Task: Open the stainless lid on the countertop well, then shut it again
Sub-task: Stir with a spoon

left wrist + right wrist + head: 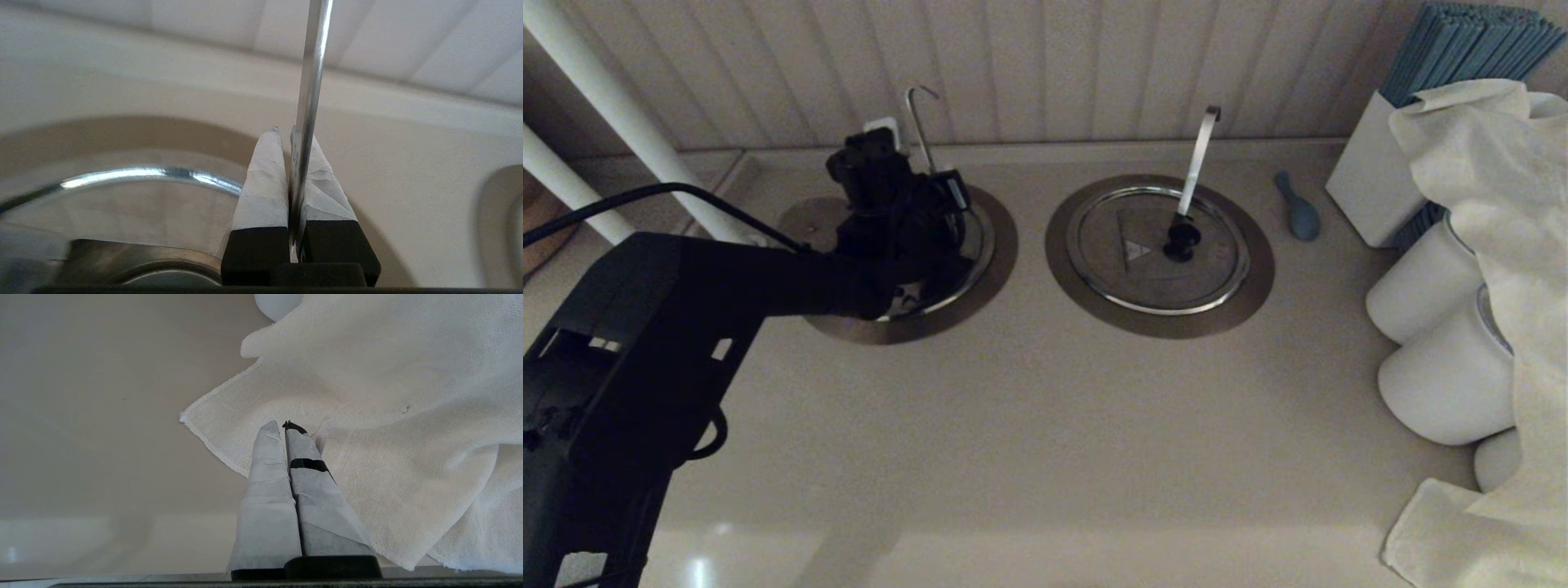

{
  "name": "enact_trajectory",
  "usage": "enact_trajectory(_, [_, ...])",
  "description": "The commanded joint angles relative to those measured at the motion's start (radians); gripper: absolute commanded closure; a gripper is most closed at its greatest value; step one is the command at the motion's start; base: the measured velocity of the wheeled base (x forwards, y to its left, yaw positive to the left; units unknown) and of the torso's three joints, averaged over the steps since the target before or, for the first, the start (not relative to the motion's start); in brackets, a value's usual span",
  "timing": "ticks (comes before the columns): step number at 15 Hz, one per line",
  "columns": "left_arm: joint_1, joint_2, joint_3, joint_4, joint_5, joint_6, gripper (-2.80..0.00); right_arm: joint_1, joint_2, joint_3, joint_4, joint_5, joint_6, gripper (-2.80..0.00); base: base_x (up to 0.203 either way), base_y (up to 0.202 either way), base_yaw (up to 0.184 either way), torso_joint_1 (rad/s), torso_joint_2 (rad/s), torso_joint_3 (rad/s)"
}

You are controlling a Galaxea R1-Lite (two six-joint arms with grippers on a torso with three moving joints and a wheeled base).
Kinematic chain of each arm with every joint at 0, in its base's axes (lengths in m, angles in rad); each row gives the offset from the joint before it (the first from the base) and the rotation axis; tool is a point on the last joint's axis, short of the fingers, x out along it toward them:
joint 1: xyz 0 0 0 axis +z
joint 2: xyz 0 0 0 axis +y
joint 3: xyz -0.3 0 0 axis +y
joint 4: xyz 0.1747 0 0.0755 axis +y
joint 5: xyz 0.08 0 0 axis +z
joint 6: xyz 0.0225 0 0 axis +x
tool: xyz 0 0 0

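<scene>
The stainless lid [977, 250] lies in the left countertop well [999, 263], mostly hidden under my left arm; only its shiny rim shows. Its thin grey hooked rod [920, 122] rises toward the back wall. My left gripper [935, 200] sits over the lid's rear part and is shut on the rod. In the left wrist view the rod [314, 65] runs up between the two padded fingers of the left gripper [286, 132], with the lid's rim [135, 173] curving beside them. I cannot tell whether the lid is lifted. My right gripper [284, 425] is shut on nothing above a white cloth [367, 396].
The twin well [1258, 269] to the right has its lid [1131, 273], black knob [1181, 238] and bright flat strip [1199, 155]. A blue spoon [1297, 208], a white box [1372, 184], white canisters [1421, 290] and a draped cloth [1503, 245] crowd the right edge.
</scene>
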Motion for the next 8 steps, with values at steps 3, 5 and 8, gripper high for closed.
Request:
enact_trajectory(3, [0.005, -0.194, 0.115, 0.018, -0.008, 0.003, 0.0, 0.0, 0.0, 0.0, -0.001, 0.001, 0.0, 0.0, 0.0, 0.0, 0.0, 0.0, 0.0, 0.0])
enact_trajectory(5, [0.019, -0.228, 0.148, 0.054, -0.012, 0.051, 0.0, 0.0, 0.0, 0.0, 0.0, 0.0, 0.0, 0.0, 0.0, 0.0, 0.0, 0.0, 0.0, 0.0])
enact_trajectory(8, [0.037, -0.233, 0.154, 0.072, -0.023, 0.113, 0.0, 0.0, 0.0, 0.001, 0.0, 0.001, 0.0, 0.0, 0.0, 0.0, 0.0, 0.0, 0.0, 0.0])
